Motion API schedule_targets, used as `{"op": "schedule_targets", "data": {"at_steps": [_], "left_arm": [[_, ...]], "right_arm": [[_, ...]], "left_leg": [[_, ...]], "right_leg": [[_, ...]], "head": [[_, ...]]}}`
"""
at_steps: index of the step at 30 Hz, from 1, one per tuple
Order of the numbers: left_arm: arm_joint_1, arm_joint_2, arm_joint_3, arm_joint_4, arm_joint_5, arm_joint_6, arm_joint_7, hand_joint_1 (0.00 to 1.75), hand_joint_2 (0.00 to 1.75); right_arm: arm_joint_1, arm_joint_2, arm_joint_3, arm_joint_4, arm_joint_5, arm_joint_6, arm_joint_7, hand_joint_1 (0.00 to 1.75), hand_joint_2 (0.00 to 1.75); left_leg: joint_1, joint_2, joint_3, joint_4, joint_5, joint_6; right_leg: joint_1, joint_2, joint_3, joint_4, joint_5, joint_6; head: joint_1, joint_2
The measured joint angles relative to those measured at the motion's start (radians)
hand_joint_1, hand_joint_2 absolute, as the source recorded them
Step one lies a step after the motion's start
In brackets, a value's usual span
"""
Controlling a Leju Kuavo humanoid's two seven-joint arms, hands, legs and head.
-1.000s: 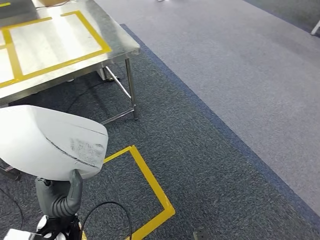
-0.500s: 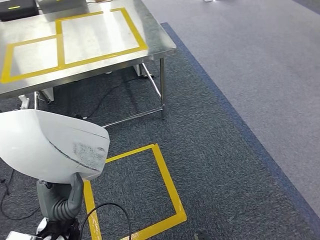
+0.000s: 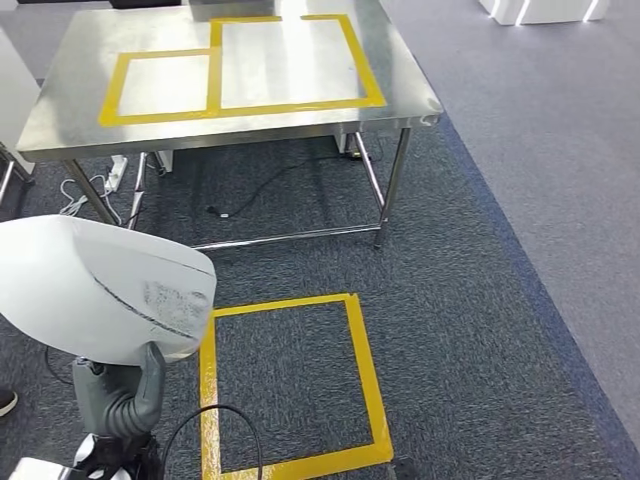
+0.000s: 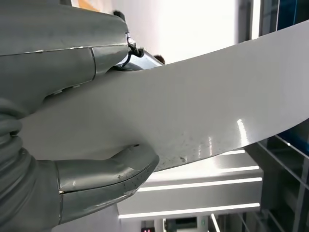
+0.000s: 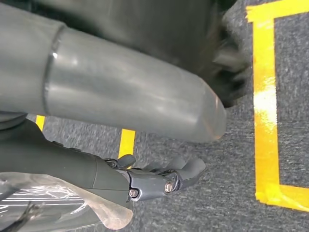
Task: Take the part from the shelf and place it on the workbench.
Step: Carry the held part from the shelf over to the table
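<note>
A large white curved part [image 3: 98,290] fills the lower left of the head view, and my left hand [image 3: 121,395] grips it from below. In the left wrist view the grey thumb [image 4: 109,176] presses one face of the part [image 4: 204,111] while the fingers [image 4: 65,53] lie over the other. The steel workbench [image 3: 75,110] stands ahead, its top marked with two yellow tape rectangles [image 3: 290,60] and nothing on them. My right hand [image 5: 156,179] hangs over the carpet, fingers stretched out and holding nothing.
A yellow tape square [image 3: 290,380] marks the dark carpet in front of the bench. Cables [image 3: 249,195] and a power strip [image 3: 115,175] lie under the bench. A shoe [image 3: 6,402] shows at the left edge. Lighter grey carpet [image 3: 573,180] runs along the right.
The camera has turned, so the workbench and floor square have shifted from the picture's left toward its centre. The part stays in my left hand as before.
</note>
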Motion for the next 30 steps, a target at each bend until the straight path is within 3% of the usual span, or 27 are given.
{"op": "schedule_targets", "data": {"at_steps": [1,2,4,6,8,10,11,13,14,15,17,18,20,22,23,24,26,27,28,30], "left_arm": [[0.002,-0.001,0.001,0.000,0.001,0.000,0.000,1.75,1.75],[0.003,-0.001,0.002,0.000,0.002,0.001,0.000,1.75,1.75],[0.005,-0.003,0.005,0.000,0.005,0.003,0.000,1.75,1.75],[0.008,-0.005,0.010,-0.001,0.010,0.004,0.000,1.75,1.75],[0.011,-0.007,0.015,-0.003,0.012,0.005,0.000,1.75,1.75],[0.013,-0.008,0.018,-0.006,0.013,0.005,0.000,1.75,1.75],[0.013,-0.008,0.019,-0.007,0.014,0.005,0.000,1.75,1.75],[0.016,-0.008,0.021,-0.009,0.016,0.005,0.000,1.75,1.75],[0.018,-0.008,0.021,-0.009,0.017,0.005,0.000,1.75,1.75],[0.020,-0.008,0.022,-0.009,0.018,0.004,0.000,1.75,1.75],[0.022,-0.008,0.025,-0.010,0.020,0.004,0.000,1.75,1.75],[0.022,-0.008,0.026,-0.010,0.020,0.004,0.000,1.75,1.75],[0.023,-0.009,0.028,-0.012,0.022,0.004,0.000,1.75,1.75],[0.025,-0.011,0.029,-0.015,0.022,0.004,0.000,1.75,1.75],[0.027,-0.012,0.029,-0.016,0.022,0.004,0.000,1.75,1.75],[0.028,-0.013,0.030,-0.018,0.022,0.004,0.000,1.75,1.75],[0.030,-0.014,0.032,-0.021,0.022,0.003,0.000,1.75,1.75],[0.030,-0.015,0.033,-0.021,0.022,0.003,0.000,1.75,1.75],[0.031,-0.016,0.033,-0.021,0.022,0.003,0.000,1.75,1.75],[0.033,-0.016,0.034,-0.021,0.022,0.003,0.000,1.75,1.75]], "right_arm": [[0.002,0.000,0.000,0.000,-0.006,-0.005,-0.003,0.00,0.00],[0.003,0.000,-0.001,0.000,-0.010,-0.009,-0.006,0.00,0.00],[0.003,0.000,-0.001,0.000,-0.016,-0.014,-0.013,0.00,0.00],[0.000,0.000,-0.001,0.000,-0.018,-0.015,-0.017,0.00,0.00],[0.000,0.000,-0.002,0.000,-0.020,-0.016,-0.019,0.00,0.00],[0.002,0.001,-0.003,-0.001,-0.021,-0.016,-0.021,0.00,0.00],[0.003,0.002,-0.003,-0.001,-0.021,-0.015,-0.022,0.00,0.00],[0.005,0.001,-0.004,-0.001,-0.021,-0.015,-0.023,0.00,0.00],[0.007,0.001,-0.004,-0.001,-0.021,-0.014,-0.023,0.00,0.00],[0.009,0.001,-0.004,-0.001,-0.021,-0.014,-0.023,0.00,0.00],[0.012,0.001,-0.005,-0.001,-0.022,-0.013,-0.024,0.00,0.00],[0.011,0.002,-0.005,-0.001,-0.023,-0.012,-0.025,0.00,0.00],[0.009,0.002,-0.006,-0.001,-0.025,-0.012,-0.028,0.00,0.00],[0.005,0.002,-0.007,-0.001,-0.027,-0.012,-0.032,0.00,0.00],[0.003,0.002,-0.008,-0.001,-0.028,-0.012,-0.033,0.00,0.00],[0.001,0.002,-0.009,-0.001,-0.028,-0.013,-0.034,0.00,0.00],[-0.001,0.002,-0.009,-0.002,-0.028,-0.013,-0.035,0.00,0.00],[0.000,0.002,-0.009,-0.002,-0.028,-0.013,-0.035,0.00,0.00],[0.003,0.002,-0.010,-0.001,-0.028,-0.013,-0.035,0.00,0.00],[0.010,0.002,-0.010,-0.001,-0.028,-0.013,-0.034,0.00,0.00]], "left_leg": [[-0.001,-0.008,0.001,0.000,-0.001,0.001],[-0.001,-0.016,0.003,0.000,-0.003,0.002],[-0.002,-0.027,0.010,0.000,-0.007,-0.001],[-0.004,-0.032,0.012,0.001,-0.015,-0.013],[-0.005,-0.035,0.013,0.003,-0.023,-0.027],[-0.003,-0.023,0.006,0.033,-0.035,-0.040],[-0.002,-0.014,-0.014,0.076,-0.051,-0.047],[0.003,-0.001,-0.086,0.205,-0.093,-0.059],[0.005,0.000,-0.122,0.253,-0.092,-0.062],[0.007,0.001,-0.141,0.262,-0.068,-0.063],[0.007,0.005,-0.126,0.170,0.026,-0.058],[0.003,0.009,-0.106,0.118,0.052,-0.054],[-0.004,0.015,-0.076,0.057,0.042,-0.040],[-0.006,0.013,-0.057,0.035,0.013,-0.021],[-0.004,0.010,-0.045,0.026,0.007,-0.013],[-0.002,0.007,-0.029,0.015,0.001,-0.006],[0.000,0.005,0.008,-0.004,-0.017,0.002],[0.000,0.004,0.027,-0.011,-0.029,0.005],[0.000,0.002,0.047,-0.015,-0.042,0.006],[-0.001,-0.005,0.094,-0.021,-0.074,0.007]], "right_leg": [[0.001,0.003,-0.020,0.022,0.009,-0.001],[0.001,0.004,-0.021,0.005,0.037,-0.003],[0.001,0.009,0.018,-0.112,0.117,-0.011],[0.003,0.016,0.065,-0.218,0.151,-0.022],[0.004,0.018,0.086,-0.248,0.144,-0.033],[0.001,0.014,0.101,-0.254,0.140,-0.044],[-0.001,0.012,0.111,-0.258,0.135,-0.049],[-0.001,0.007,0.131,-0.259,0.118,-0.054],[-0.001,0.005,0.147,-0.259,0.105,-0.053],[-0.001,0.003,0.162,-0.259,0.091,-0.051],[-0.003,0.000,0.200,-0.261,0.057,-0.046],[-0.002,-0.001,0.214,-0.263,0.044,-0.042],[0.000,-0.005,0.237,-0.277,0.026,-0.030],[0.001,-0.008,0.258,-0.283,0.034,-0.014],[0.001,-0.008,0.254,-0.265,0.047,-0.008],[0.001,-0.006,0.231,-0.220,0.065,-0.003],[0.001,0.001,0.134,-0.090,0.074,-0.001],[0.002,0.003,0.079,-0.031,0.053,-0.003],[0.002,0.005,0.032,0.005,0.014,-0.003],[0.003,0.006,-0.034,0.006,-0.062,-0.005]], "head": [[0.000,0.000],[0.001,0.000],[0.001,0.000],[0.000,0.000],[-0.001,0.000],[-0.004,0.000],[-0.007,0.000],[-0.012,0.000],[-0.012,0.000],[-0.012,0.000],[-0.012,0.000],[-0.013,0.000],[-0.016,0.000],[-0.018,0.000],[-0.017,0.000],[-0.016,0.000],[-0.011,0.000],[-0.008,0.000],[-0.006,0.000],[-0.004,0.000]]}}
